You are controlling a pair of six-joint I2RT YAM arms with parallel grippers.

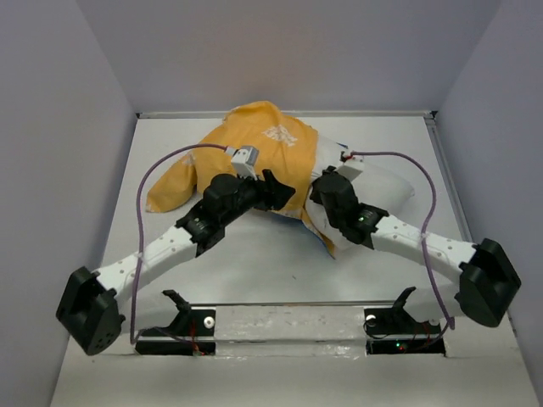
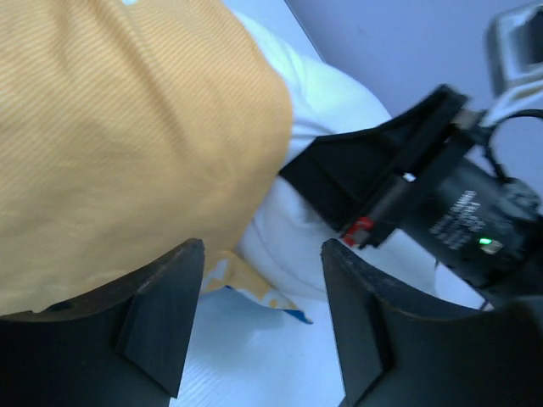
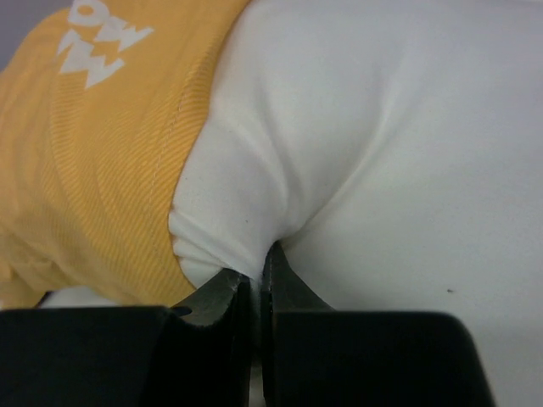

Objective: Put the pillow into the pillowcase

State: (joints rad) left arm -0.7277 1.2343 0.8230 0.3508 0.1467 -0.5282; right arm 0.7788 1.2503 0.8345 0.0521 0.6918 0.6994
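Insertion step, pillow (image 3: 382,127) partly sleeved: right gripper (image 3: 259,280) pinches a pillow fold; left gripper (image 2: 263,254) stands wide beside the pillowcase (image 2: 127,144) hem. Next, likely: grasp hem, draw it over.

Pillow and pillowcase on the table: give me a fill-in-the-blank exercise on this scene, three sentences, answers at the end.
1. The right gripper has its jaws ____ on a fold of the pillow.
2. The left gripper has its jaws ____, holding nothing.
3. The pillowcase shows white lettering on ____ fabric.
Missing words: shut; open; yellow.
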